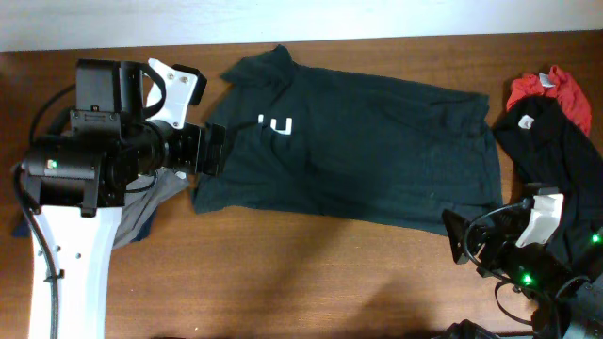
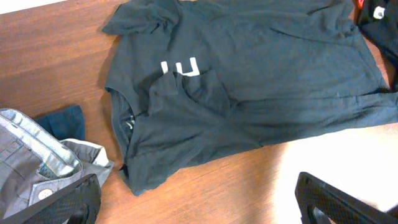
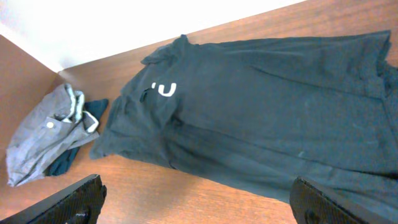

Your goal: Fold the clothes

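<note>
The T-shirt (image 1: 358, 151) lies spread across the middle of the table (image 1: 283, 273). In the overhead view, a crumpled garment (image 3: 43, 134) lies just left of it, partly over a smaller cloth (image 3: 65, 163); a heap of garments (image 1: 556, 141) lies just right.

Left arm (image 1: 71, 188): white column, black wrist, reaching rightward.
Left gripper (image 1: 215, 149): jaws spread wide, gripping nothing.
Right arm (image 1: 532, 254): near right corner, partly cropped, seemingly folded low.
Right gripper (image 1: 455, 237): pointing left, jaws wide apart, empty.

Dark T-shirt (image 1: 367, 151) on wooden table (image 1: 283, 273)
</note>
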Robot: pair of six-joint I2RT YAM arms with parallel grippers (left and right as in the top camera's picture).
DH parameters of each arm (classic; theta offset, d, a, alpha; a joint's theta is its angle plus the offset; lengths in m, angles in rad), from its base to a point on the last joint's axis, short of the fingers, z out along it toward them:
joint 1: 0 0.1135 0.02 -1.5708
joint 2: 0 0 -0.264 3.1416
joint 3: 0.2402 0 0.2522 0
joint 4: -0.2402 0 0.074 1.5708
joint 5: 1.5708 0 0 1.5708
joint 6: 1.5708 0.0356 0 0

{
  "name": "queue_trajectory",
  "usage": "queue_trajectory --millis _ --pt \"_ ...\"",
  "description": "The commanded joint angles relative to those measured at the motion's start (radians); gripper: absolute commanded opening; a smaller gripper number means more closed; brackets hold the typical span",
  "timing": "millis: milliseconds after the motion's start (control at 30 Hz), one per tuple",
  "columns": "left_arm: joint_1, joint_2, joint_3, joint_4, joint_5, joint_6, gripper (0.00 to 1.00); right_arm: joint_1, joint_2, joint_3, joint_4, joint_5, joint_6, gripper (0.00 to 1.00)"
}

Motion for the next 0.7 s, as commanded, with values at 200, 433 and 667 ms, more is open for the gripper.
queue_trajectory --millis 200,433,667 --pt "-0.005 0.003 -0.002 -0.002 0.011 -0.012 0.99 0.007 -0.001 0.008 -0.001 0.104 -0.014 0.99" --pt "-0.005 0.003 -0.002 -0.003 0.011 -0.012 0.99 0.007 -0.001 0.008 -0.001 0.104 -0.014 0.99" --pt "-0.005 0.003 -0.002 0.003 0.011 -0.012 0.99 0.007 -0.001 0.008 -0.001 0.104 -0.014 0.99"
